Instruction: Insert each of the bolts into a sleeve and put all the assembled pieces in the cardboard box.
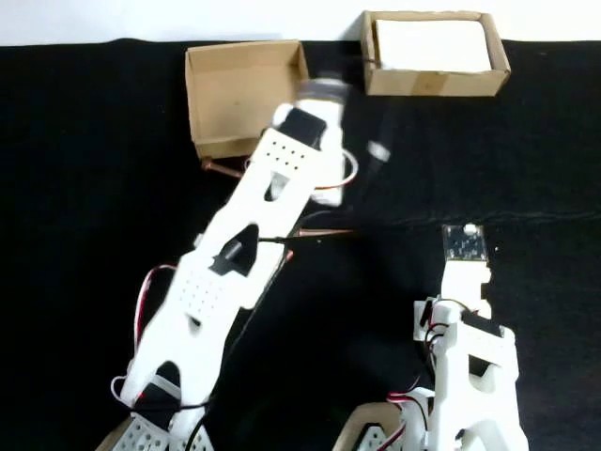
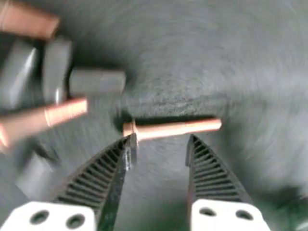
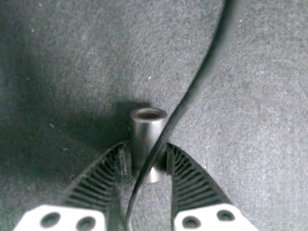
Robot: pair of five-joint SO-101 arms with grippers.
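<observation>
**Gripper Status**

The left gripper (image 2: pixel 159 139) is spread; a bolt (image 2: pixel 173 128) is laid crosswise just beyond its fingertips, with loose sleeves (image 2: pixel 96 81) farther off to one side. An upright sleeve (image 3: pixel 144 130) is pinched between the fingers of the right gripper (image 3: pixel 148 156).

Desk (image 3: pixel 62 62) covered in black cloth, matt, felt-like, slightly fuzzy; sleeve (image 3: pixel 148 126) dark grey metal, smooth, dull sheen; bolt (image 2: pixel 173 128) copper-toned metal, smooth; cardboard box (image 1: pixel 235 89) plain brown, matt; right hand (image 3: pixel 147 147) ribbed black plastic, white plastic base
</observation>
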